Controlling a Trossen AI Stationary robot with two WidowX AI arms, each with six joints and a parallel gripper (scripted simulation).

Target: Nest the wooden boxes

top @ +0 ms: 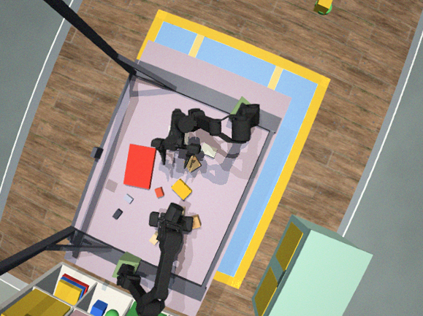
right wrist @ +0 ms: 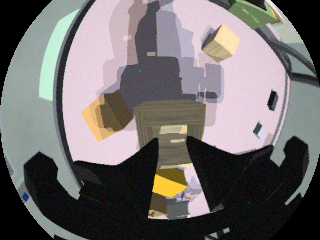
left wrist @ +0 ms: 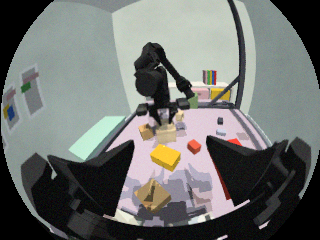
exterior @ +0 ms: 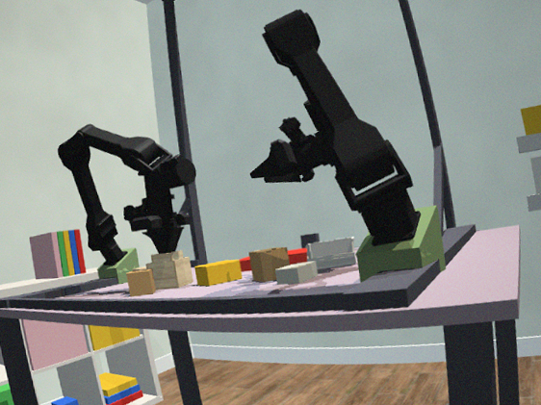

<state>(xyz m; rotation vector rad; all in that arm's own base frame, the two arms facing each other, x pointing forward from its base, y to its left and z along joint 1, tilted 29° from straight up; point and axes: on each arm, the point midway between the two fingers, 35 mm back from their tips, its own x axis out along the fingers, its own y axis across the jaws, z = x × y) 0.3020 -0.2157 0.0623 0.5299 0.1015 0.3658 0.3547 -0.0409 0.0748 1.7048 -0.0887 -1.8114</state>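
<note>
As you look from the exterior view, the tan box point(top: 196, 222) point(exterior: 140, 282) point(left wrist: 145, 132) point(right wrist: 95, 119) sits left of the yellow block point(top: 181, 189) point(exterior: 218, 272) point(left wrist: 165, 157) point(right wrist: 169, 185). Between them, your right gripper point(top: 171, 221) point(exterior: 168, 249) point(left wrist: 165, 125) point(right wrist: 172, 140) has its fingers part-open, grasping the smaller pale box point(exterior: 165, 257) at the mouth of the larger pale box point(exterior: 176, 274) point(left wrist: 166, 135) point(right wrist: 141, 117). Right of the block, you have the brown box point(top: 193, 164) point(exterior: 269, 264) point(left wrist: 152, 195), then your left gripper point(top: 175, 164) point(exterior: 258, 176) point(left wrist: 170, 142) raised, fingers wide and released.
</note>
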